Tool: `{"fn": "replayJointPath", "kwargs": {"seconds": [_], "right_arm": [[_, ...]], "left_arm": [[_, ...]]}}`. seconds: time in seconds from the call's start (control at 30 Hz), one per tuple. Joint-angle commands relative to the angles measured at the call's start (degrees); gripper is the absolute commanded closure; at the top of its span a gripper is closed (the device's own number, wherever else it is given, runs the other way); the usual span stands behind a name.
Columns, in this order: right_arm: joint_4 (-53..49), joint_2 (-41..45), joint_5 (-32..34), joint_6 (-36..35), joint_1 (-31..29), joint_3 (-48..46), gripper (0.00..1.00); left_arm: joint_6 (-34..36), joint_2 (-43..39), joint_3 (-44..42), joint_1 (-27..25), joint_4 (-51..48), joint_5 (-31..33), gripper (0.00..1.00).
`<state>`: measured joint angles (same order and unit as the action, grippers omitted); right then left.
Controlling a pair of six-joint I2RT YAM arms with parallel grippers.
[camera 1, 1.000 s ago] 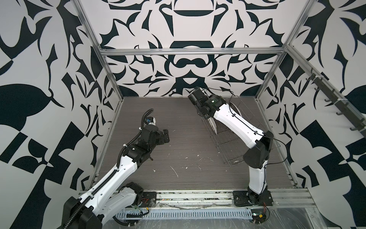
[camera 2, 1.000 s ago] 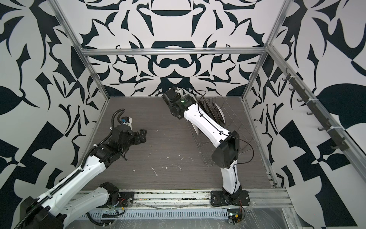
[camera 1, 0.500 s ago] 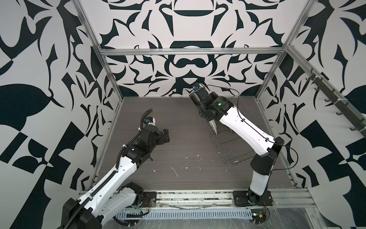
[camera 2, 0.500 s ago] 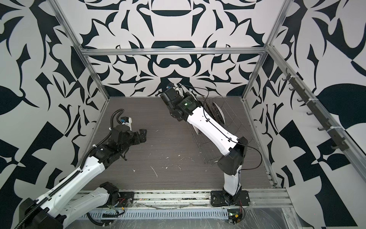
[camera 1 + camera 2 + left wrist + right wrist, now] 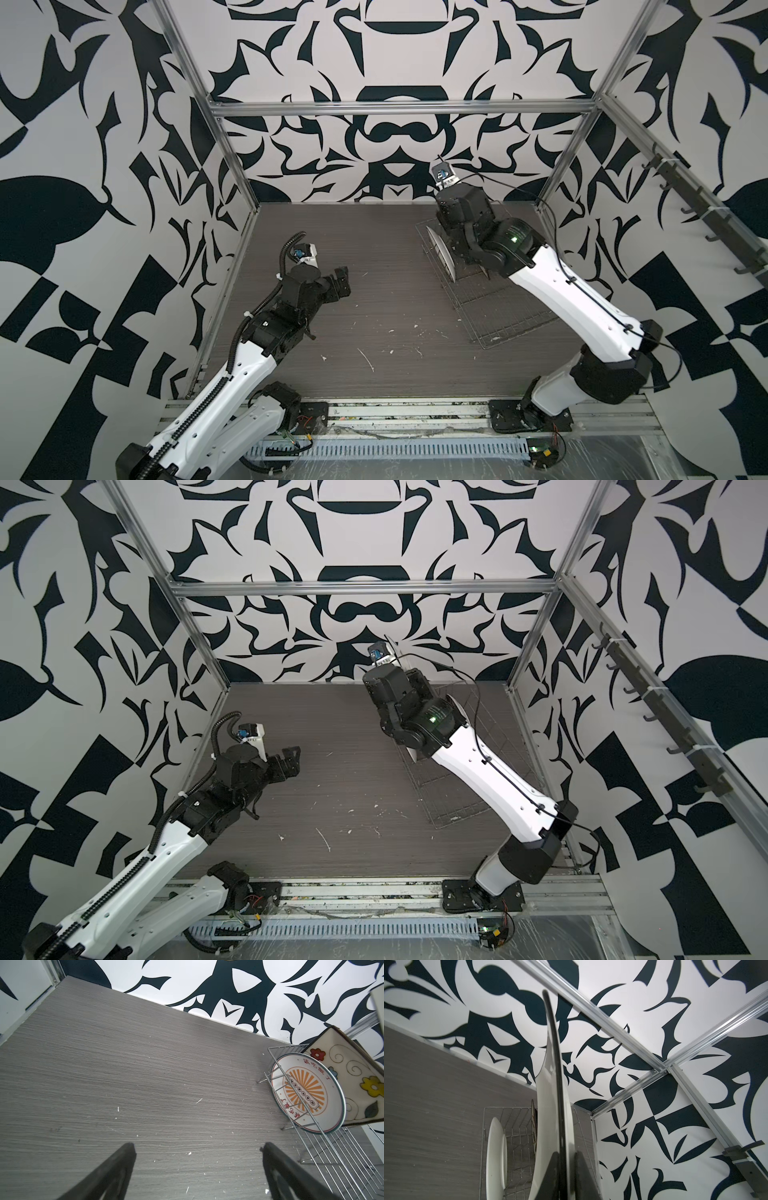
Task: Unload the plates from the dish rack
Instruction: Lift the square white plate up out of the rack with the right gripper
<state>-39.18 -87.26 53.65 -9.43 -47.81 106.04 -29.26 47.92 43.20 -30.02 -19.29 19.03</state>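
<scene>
Black right claw (image 5: 566, 1162) is pinching the cream flowered plate (image 5: 351, 1076) just above the dish rack (image 5: 505, 309); below it a round plate (image 5: 307, 1095) is sitting on edge. Left claw (image 5: 198, 1145) is hovering spread wide over the worktop (image 5: 124, 1064).

likely a lab: patterned walls (image 5: 395, 137), aluminium frame (image 5: 399, 107).

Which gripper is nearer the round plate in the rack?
Right. The right gripper grips a square plate just beside the round plate; the left gripper, jaws open, hangs well away to its left.
</scene>
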Motion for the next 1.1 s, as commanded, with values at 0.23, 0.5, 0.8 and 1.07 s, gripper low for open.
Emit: {"fn": "replayJointPath", "kwargs": {"seconds": [0.23, 0.5, 0.8, 1.07], "right_arm": [[26.6, 12.1, -2.0, 3.8, -0.8, -9.5, 1.00], [40.2, 18.4, -9.6, 9.6, -0.8, -19.5, 1.00], [52.0, 21.0, -13.8, 14.5, -0.8, -27.4, 1.00], [60.2, 21.5, -15.2, 22.3, -0.7, -33.9, 1.00]], "left_arm": [[-1.4, -0.2, 2.4, -0.2, -2.4, 1.4, 0.01], [-2.1, -1.7, 1.7, -0.2, -2.9, 1.5, 0.01], [-2.7, -2.1, 0.8, -0.2, -1.8, 0.8, 0.01], [-5.3, -2.4, -1.1, -0.2, 2.6, -1.4, 0.01]]}}
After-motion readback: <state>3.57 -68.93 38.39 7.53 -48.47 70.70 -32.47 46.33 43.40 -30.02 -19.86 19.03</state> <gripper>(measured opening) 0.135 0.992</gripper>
